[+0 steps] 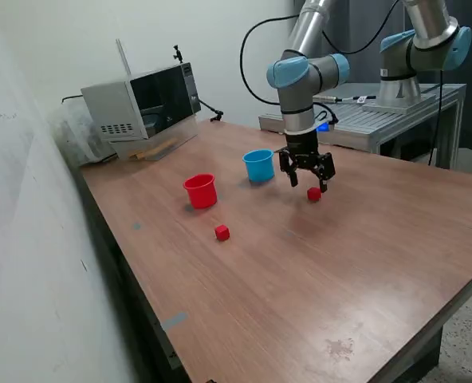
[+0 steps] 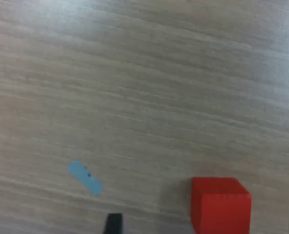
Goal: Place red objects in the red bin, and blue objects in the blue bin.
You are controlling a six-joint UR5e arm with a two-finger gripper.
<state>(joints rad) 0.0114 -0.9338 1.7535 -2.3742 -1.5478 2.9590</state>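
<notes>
Spread fingers [image 1: 307, 167] hover over 1 red cube [image 1: 313, 194].

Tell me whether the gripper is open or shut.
Open: the gripper has its fingers spread, empty, above the red cube on the table.

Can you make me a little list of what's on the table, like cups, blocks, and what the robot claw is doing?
red cup: upright on the wooden table
blue cup: upright, beside the gripper
red cube one: on the table, just under the gripper
red cube two: alone, in front of the red cup
gripper: jaws open, hovering low, holding nothing
blue cubes: none visible
</notes>
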